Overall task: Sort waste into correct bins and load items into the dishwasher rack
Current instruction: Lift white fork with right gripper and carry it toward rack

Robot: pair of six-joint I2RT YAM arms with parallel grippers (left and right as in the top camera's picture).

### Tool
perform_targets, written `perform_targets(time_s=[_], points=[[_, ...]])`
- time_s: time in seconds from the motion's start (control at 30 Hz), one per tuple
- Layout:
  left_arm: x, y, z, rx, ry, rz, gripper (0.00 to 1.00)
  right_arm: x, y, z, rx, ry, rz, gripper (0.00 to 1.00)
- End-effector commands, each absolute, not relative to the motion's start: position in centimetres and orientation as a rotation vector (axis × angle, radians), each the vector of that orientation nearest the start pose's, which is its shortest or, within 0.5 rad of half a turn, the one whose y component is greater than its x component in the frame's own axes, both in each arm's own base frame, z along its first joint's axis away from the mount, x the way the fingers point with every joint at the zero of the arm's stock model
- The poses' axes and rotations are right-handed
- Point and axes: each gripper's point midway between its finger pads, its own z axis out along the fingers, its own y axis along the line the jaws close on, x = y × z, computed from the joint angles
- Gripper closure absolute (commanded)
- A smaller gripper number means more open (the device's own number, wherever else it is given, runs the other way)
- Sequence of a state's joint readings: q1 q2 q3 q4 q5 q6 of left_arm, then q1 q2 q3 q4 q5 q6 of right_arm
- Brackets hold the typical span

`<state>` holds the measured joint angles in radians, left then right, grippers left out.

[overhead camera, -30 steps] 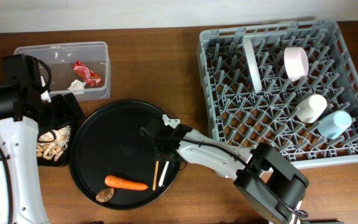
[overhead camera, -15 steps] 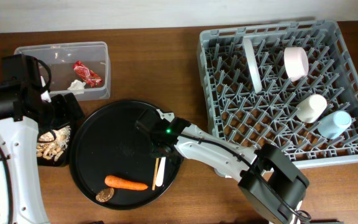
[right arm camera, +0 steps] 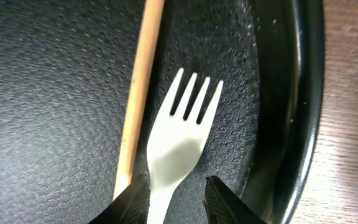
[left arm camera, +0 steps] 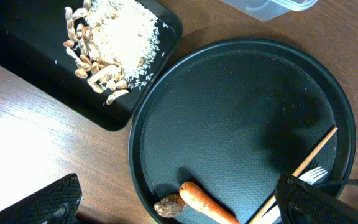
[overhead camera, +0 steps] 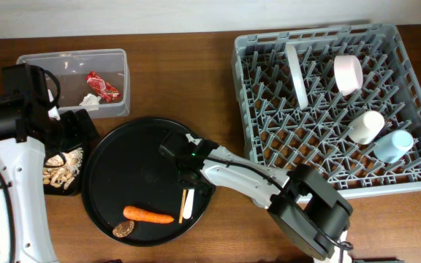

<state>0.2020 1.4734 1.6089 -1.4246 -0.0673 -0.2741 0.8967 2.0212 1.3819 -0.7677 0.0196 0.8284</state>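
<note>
right fingers [right arm camera: 134,200] shifted back over large round black tray [right arm camera: 42,93], narrowly apart, not clamped | white plastic fork [right arm camera: 178,149] handle between them, unmoved; thin wooden stick [right arm camera: 138,93] beside one finger | grasp pending | left fingers [left arm camera: 48,202] wide apart

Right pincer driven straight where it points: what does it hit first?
Likely the fork, whose handle lies between the right pincer fingers on the round tray. The stick sits close by one finger and may get clipped; depth unclear.

Mock kitchen: table [overhead camera: 181,80] w/ dish rack [overhead camera: 269,109]
</note>
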Motion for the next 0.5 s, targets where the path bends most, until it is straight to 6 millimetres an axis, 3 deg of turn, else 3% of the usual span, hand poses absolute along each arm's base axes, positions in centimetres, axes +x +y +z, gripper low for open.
perform_targets(time_s=[0.0,0.2,0.23,0.27,0.47], points=[[28.7,7.0,23.5,-0.693,2.761,0.079,0.01,24.4,32.1,-0.7,-0.098,3.066,0.152,0.67],[28.7,7.0,23.5,-0.694,2.761,0.079,0.01,23.7,32.6,-1.0,-0.118,3.085,0.164,0.68],[28.7,7.0,23.5,-0.694,2.761,0.079,0.01,23.5,32.7,-1.0,-0.119,3.097,0.181,0.79],[28.7,7.0,23.5,-0.694,2.761,0.079,0.01,23.4,32.8,-1.0,-0.12,3.102,0.19,0.83],[28.7,7.0,23.5,-0.694,2.763,0.079,0.01,23.5,32.9,-0.7,-0.119,3.098,0.203,0.9]])
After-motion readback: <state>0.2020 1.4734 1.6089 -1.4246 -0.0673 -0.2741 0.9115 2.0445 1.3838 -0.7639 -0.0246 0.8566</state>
